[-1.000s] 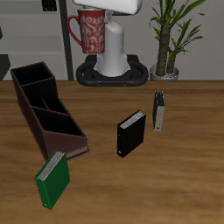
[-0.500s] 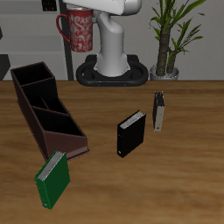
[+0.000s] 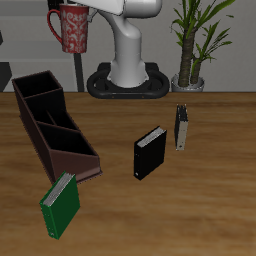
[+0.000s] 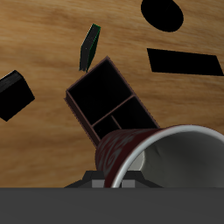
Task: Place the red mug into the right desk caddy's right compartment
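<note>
The red mug [image 3: 73, 27], with its pale speckled pattern, hangs high above the table's back edge, handle pointing away from the robot's base. My gripper [image 3: 80, 7] is shut on its rim and is mostly cut off by the frame's edge. In the wrist view the mug [image 4: 131, 150] fills the near field, showing its grey-white inside. The right desk caddy [image 3: 56, 135], a long dark brown box, lies on the table well below and nearer the front than the mug. Its squarish right compartment [image 3: 37, 90] is the far-back end section. The caddy also shows in the wrist view [image 4: 98, 87], partly hidden by the mug.
A green book [image 3: 60, 205] stands just in front of the caddy's near end. A small black book [image 3: 148, 153] stands mid-table, with a thin dark book [image 3: 181, 127] behind it. The robot base [image 3: 128, 80] and a potted plant [image 3: 195, 40] stand at the back.
The gripper has carried the mug sideways, away from the robot's body and toward the caddy's side of the table, and slightly higher. Nothing on the table has moved.
</note>
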